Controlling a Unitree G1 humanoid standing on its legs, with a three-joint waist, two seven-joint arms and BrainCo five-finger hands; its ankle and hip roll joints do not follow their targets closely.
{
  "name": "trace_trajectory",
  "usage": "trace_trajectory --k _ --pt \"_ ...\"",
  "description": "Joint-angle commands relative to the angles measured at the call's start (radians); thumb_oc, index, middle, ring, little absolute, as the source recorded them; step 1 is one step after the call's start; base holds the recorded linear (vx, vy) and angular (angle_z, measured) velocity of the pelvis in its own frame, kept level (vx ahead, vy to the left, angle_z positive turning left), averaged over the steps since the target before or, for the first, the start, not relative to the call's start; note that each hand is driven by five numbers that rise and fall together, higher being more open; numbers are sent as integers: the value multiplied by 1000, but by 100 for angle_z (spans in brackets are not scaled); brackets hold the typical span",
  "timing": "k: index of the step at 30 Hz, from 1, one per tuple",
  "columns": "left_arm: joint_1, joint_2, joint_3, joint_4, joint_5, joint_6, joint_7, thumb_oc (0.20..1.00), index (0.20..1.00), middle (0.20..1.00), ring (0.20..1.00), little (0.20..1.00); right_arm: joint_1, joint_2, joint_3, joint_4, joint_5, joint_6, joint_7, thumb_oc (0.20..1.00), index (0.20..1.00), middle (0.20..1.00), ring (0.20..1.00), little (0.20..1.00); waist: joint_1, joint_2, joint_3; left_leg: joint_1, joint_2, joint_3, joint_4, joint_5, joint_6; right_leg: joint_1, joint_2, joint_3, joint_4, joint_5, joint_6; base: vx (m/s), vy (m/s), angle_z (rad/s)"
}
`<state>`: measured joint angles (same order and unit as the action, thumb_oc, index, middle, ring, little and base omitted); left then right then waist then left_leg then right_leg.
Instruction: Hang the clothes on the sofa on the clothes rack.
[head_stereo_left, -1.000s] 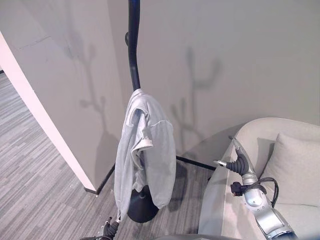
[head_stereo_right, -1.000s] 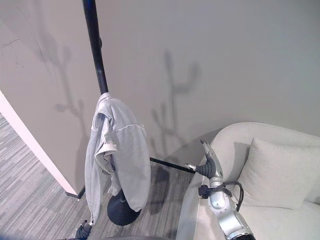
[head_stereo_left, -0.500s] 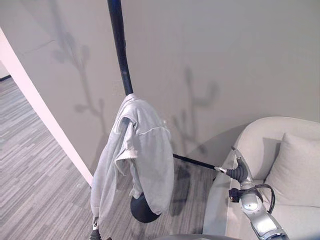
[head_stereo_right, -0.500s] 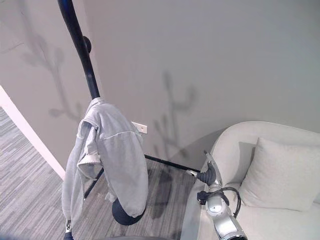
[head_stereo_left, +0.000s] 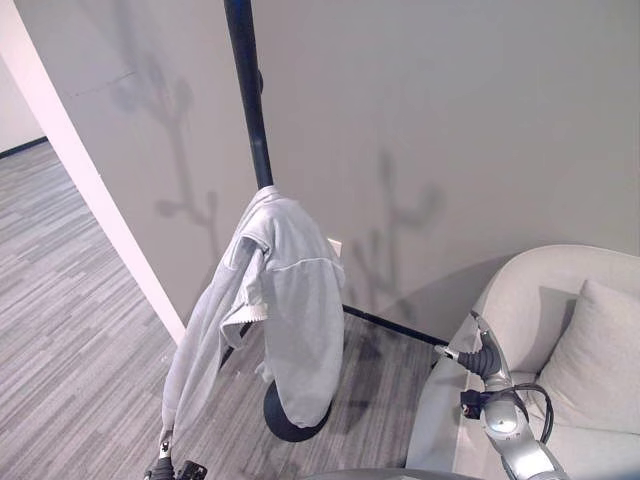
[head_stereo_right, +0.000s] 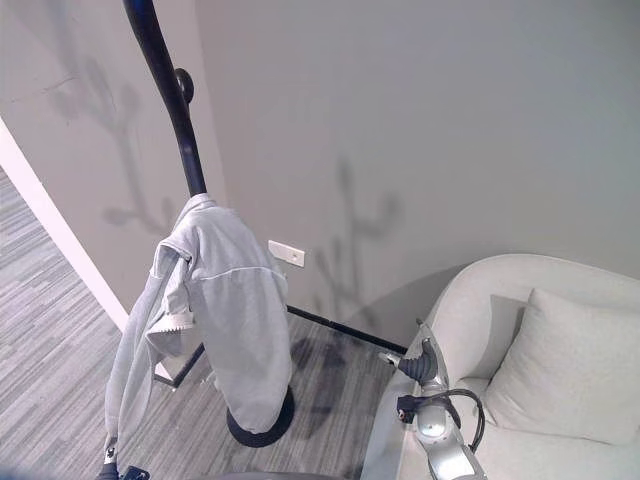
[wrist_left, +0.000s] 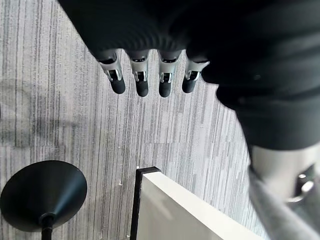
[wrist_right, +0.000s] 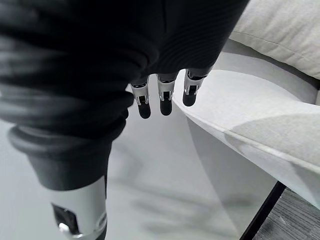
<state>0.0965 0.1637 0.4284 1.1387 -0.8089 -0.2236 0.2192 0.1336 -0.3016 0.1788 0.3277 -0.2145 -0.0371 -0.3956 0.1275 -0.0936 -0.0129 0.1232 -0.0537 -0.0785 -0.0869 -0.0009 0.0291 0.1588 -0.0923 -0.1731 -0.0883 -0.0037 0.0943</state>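
You see pale grey jacket (head_stereo_left: 285, 300) draped on black pole clothes rack (head_stereo_left: 248, 100) | left hand (wrist_left: 150, 75) open, jacket sleeve caught on thumb | right hand (wrist_right: 162, 97) released beside rack, above cream fabric sofa (head_stereo_right: 540, 300)

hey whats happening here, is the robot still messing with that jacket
Yes. The light grey jacket hangs on the black clothes rack by the wall, and the left hand's thumb holds its sleeve stretched out. The left hand hangs low over the carpet with straight fingers. The right hand is open and empty, raised beside the pale sofa, which has a cushion on it.
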Motion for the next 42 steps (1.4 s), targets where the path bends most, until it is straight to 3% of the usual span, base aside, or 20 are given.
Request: trace_trajectory --k 1,4,6,12,13,14,17,21,27,28,31,34,35,37,42 --pt "41 44 -22 119 -33 35 -10 1000 1000 1000 1000 1000 -3 1 -17 -60 12 -50 -27 1000 1000 1000 1000 1000 41 -8 -3 -48 54 14 0 -20 -38 -11 -34 -31 64 -27 21 0 0 0" --pt "67 53 -224 -18 160 37 -91 1000 1000 1000 1000 1000 -18 -15 -4 -64 -24 -57 -10 1000 1000 1000 1000 1000 24 8 4 -50 57 21 0 -16 -36 -19 -33 -32 80 -30 19 -19 19 2" --pt "102 76 -317 -249 209 2 -95 1000 1000 1000 1000 1000 -25 -23 3 -64 -35 -62 -4 1000 1000 1000 1000 1000 16 18 11 -54 58 21 0 -15 -33 -25 -34 -32 87 -29 18 0 0 0" --pt "108 75 -318 -257 211 6 -92 1000 1000 1000 1000 1000 -22 -23 3 -65 -35 -62 -4 1000 1000 1000 1000 1000 16 18 10 -53 58 21 0 -15 -33 -25 -34 -32 88 -30 18 -10 4 1" --pt "209 138 -361 -652 251 -19 -96 1000 1000 1000 1000 1000 -24 -31 9 -55 -48 -59 11 1000 1000 1000 1000 1000 7 32 22 -61 58 20 0 -6 -31 -35 -35 -35 97 -27 16 -48 28 4" --pt "251 187 -339 -848 293 -28 -106 1000 1000 1000 1000 1000 -22 -36 18 -61 -50 -64 29 1000 1000 1000 1000 1000 3 38 27 -56 58 18 0 -16 -32 -32 -34 -33 101 -38 16 -59 30 2" --pt "288 223 -296 -1013 338 -41 -116 1000 1000 1000 1000 1000 -22 -36 32 -57 -51 -69 54 1000 1000 1000 1000 1000 2 41 26 -62 56 16 0 -15 -32 -37 -36 -34 98 -35 14 -15 4 12" --pt "340 225 -231 -1060 326 -57 -129 1000 1000 1000 1000 1000 -22 -38 32 -53 -52 -74 71 1000 1000 1000 1000 1000 12 41 26 -61 56 16 0 -17 -33 -33 -37 -35 93 -35 13 -5 5 0" --pt "354 177 -113 -999 222 -73 -103 1000 1000 1000 1000 1000 -25 -44 19 -47 -64 -70 72 1000 1000 1000 1000 1000 34 35 29 -59 55 11 0 -15 -34 -26 -37 -43 86 -34 12 1 0 1" --pt "339 123 -50 -927 130 -82 -74 1000 1000 1000 1000 1000 -28 -39 8 -41 -75 -60 66 1000 1000 1000 1000 1000 49 30 26 -60 54 7 0 -15 -35 -22 -37 -47 81 -35 11 7 -3 8" --pt "319 108 -37 -836 110 -75 -53 1000 1000 1000 1000 1000 -29 -40 2 -43 -79 -53 62 1000 1000 1000 1000 1000 55 27 27 -60 53 5 0 -15 -36 -17 -36 -51 79 -36 11 11 -2 7" --pt "270 103 -96 -556 120 -21 -51 1000 1000 1000 1000 1000 -41 -40 5 -34 -75 -43 56 1000 1000 1000 1000 1000 57 28 30 -60 52 3 0 -11 -36 -19 -37 -55 82 -36 11 5 2 3" --pt "266 105 -96 -550 118 -23 -54 1000 1000 1000 1000 1000 -42 -40 5 -34 -74 -43 55 1000 1000 1000 1000 1000 58 28 31 -59 52 3 0 -11 -36 -19 -37 -55 82 -36 11 0 0 0" --pt "176 71 -125 -278 48 9 -62 1000 1000 1000 1000 1000 -56 -19 28 -16 -73 -36 41 1000 1000 1000 1000 1000 52 27 28 -59 52 4 0 -9 -36 -21 -38 -54 84 -37 13 17 -2 4" --pt "94 5 -117 -12 -23 44 -62 1000 1000 1000 1000 1000 -59 4 71 2 -56 -31 23 1000 1000 1000 1000 1000 37 24 19 -52 52 10 0 -14 -36 -22 -38 -45 84 -38 14 13 0 0"
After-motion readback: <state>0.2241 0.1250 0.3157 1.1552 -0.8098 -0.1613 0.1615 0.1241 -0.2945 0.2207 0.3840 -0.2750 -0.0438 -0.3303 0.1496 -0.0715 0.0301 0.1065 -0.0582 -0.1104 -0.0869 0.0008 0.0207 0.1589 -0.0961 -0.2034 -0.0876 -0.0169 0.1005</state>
